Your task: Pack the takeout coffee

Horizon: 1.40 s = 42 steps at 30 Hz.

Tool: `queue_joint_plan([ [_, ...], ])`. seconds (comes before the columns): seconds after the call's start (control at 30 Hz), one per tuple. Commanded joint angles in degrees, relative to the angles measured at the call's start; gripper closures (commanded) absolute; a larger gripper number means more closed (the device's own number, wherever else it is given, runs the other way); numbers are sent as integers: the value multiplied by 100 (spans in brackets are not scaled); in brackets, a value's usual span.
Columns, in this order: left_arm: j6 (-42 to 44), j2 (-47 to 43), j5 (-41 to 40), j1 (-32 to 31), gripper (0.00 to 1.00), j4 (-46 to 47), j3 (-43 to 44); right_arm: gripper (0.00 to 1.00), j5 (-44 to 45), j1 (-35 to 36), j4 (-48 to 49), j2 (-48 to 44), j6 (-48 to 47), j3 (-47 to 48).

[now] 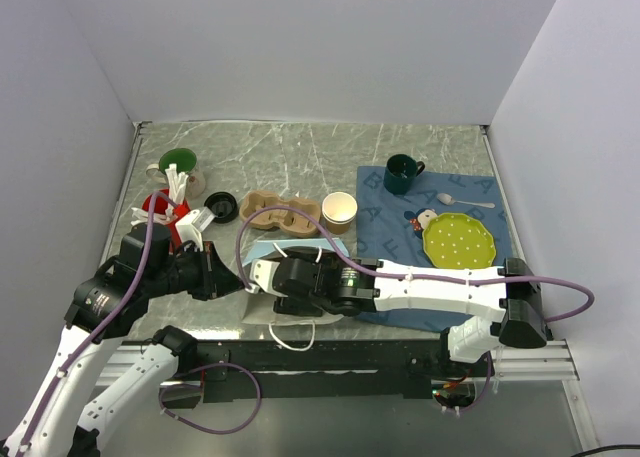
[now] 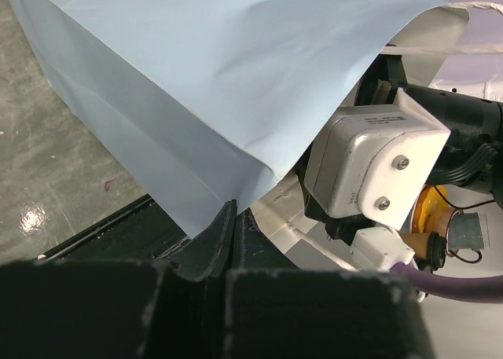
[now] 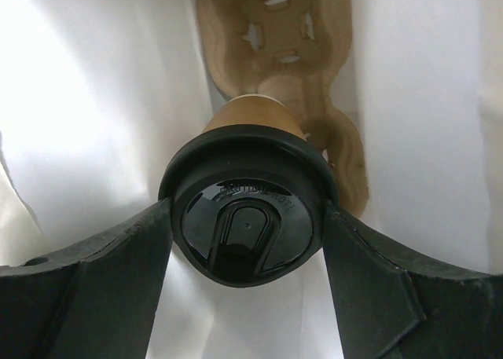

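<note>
Inside blue bag [image 2: 196, 84], takeout coffee [image 3: 247, 217] clamped by wide-spread right gripper [image 3: 245, 237], left gripper [image 2: 228, 221] pinching bag edge

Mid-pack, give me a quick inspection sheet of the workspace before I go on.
Surface: marbled table, blue mat at right.
Job's things: takeout coffee, lidded, inside the paper bag; cardboard carrier beyond it.
Clutter: green mug, dotted plate, spoon, open cup, red cup.
Grippers: left gripper pinches bag edge; right gripper clamps coffee's lid.
Cables: purple cable loops over table.
Surroundings: plain white walls.
</note>
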Motion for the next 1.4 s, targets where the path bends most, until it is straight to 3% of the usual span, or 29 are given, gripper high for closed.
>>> queue_joint_plan([
  [0.0, 118, 127, -46, 3, 99, -61, 101, 53, 433, -67, -170, -329, -102, 265],
  [0.33, 74, 188, -46, 3, 99, 27, 92, 53, 724, -85, -188, -593, -172, -7],
  [0.8, -23, 294, -2, 3, 99, 18, 110, 54, 170, -858, 1165, -532, -453, -930],
  [1.37, 135, 381, -116, 3, 99, 1, 198, 55, -217, -744, 1833, -1251, -1454, -1438],
])
